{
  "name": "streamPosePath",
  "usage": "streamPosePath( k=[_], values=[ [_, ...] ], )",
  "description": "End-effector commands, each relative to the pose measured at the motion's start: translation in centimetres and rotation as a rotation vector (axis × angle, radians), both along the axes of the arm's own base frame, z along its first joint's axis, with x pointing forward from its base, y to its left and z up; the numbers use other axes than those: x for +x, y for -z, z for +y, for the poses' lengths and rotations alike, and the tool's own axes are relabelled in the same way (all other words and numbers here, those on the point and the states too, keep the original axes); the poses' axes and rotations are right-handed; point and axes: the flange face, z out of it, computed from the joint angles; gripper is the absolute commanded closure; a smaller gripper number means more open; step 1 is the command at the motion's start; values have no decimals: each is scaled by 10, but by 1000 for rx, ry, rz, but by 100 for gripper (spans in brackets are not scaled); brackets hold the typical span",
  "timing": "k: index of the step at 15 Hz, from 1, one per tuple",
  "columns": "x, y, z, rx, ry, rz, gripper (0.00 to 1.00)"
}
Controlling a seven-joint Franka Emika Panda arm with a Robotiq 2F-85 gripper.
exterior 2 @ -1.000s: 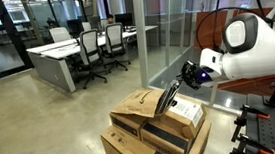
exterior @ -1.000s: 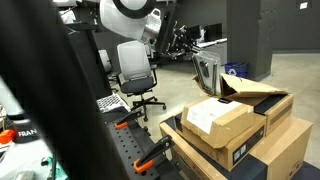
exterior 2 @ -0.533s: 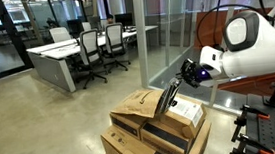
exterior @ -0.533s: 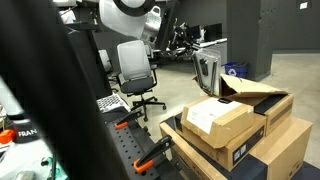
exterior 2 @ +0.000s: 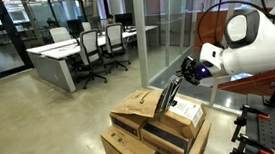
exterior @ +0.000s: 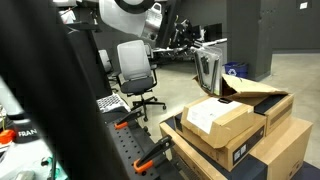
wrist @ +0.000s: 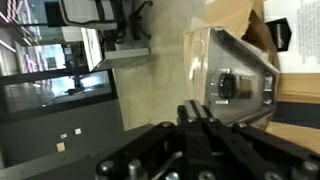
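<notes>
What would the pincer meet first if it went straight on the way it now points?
Most likely the clear plastic pack right ahead of the shut pincer, standing over the cardboard boxes. Whether they already touch is unclear.

Both exterior views sat near the stacked boxes (exterior: 240, 128) (exterior 2: 152, 126), roughly opposing sides, sharing them and the arm (exterior 2: 247, 43). Wrist view looked along the hand (wrist: 197, 112), close on the same boxes.

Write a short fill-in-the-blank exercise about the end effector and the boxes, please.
The end effector is ___ on a clear package.
The stacked boxes below it are made of ___.
A white ___ is stuck on the front box.
Missing words: shut, cardboard, label.
</notes>
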Motion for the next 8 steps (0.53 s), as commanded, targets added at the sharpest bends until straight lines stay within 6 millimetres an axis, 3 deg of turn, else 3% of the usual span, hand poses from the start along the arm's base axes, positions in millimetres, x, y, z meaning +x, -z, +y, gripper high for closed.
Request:
streamPosePath(
  k=[1,8],
  values=[
    [-1,-13,-3,17,1,-22,100],
    [0,-28,-11,33,10,-34,100]
  ],
)
